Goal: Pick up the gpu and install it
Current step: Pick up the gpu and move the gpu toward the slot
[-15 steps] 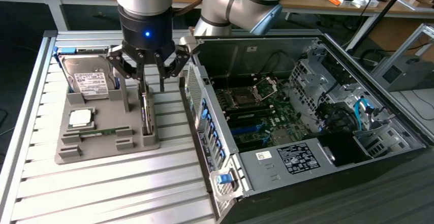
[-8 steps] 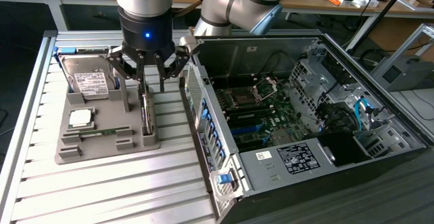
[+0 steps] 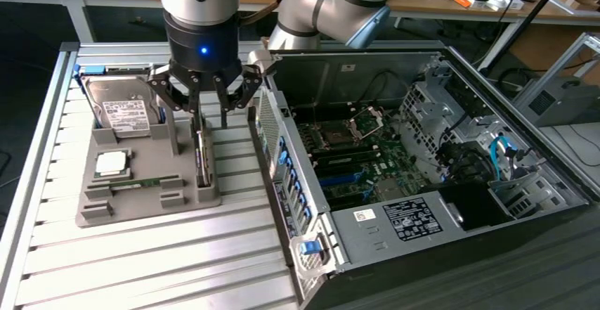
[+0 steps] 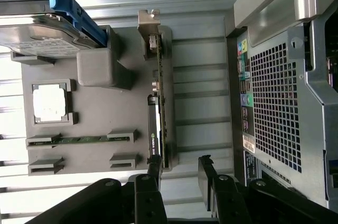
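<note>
— In the grey holder, where does the card sit?

— In the slot along the holder's side nearest the computer case, the gpu stands on its long edge, green board upright. My end effector hangs right above it, part open and holding nothing. From my wrist, the card lines up close beside one finger rather than midway between the two.

— How do you take it well?

— I judge a small sideways shift is needed, so both fingers meet the board together. Then I should come down square to the card, close on the bare board edge rather than on components, and pull straight up so it doesn't bind in the slot.

— What is around it?

— A hard drive, a processor and a memory stick share the holder on the slatted desk.
</note>
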Available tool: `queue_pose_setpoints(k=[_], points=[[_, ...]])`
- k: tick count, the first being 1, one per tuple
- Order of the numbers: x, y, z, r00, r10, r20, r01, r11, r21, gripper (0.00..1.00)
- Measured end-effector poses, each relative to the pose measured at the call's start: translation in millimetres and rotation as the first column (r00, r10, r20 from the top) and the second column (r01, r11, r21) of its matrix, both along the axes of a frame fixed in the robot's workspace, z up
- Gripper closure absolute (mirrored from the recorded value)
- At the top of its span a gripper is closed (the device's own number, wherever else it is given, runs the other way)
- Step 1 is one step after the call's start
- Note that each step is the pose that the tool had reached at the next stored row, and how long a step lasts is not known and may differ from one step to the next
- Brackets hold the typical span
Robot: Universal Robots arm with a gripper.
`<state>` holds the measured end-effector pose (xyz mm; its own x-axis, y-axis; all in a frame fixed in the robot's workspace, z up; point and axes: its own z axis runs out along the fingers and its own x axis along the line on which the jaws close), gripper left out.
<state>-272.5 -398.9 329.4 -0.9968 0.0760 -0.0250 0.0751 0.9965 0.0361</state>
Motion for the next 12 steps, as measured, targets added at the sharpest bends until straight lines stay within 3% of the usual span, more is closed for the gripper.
queue_pose_setpoints(k=[12], points=[[0.0, 0.0, -2.3, 1.0000, 0.000, 0.0000, 0.000, 1.0000, 0.0000, 0.58]])
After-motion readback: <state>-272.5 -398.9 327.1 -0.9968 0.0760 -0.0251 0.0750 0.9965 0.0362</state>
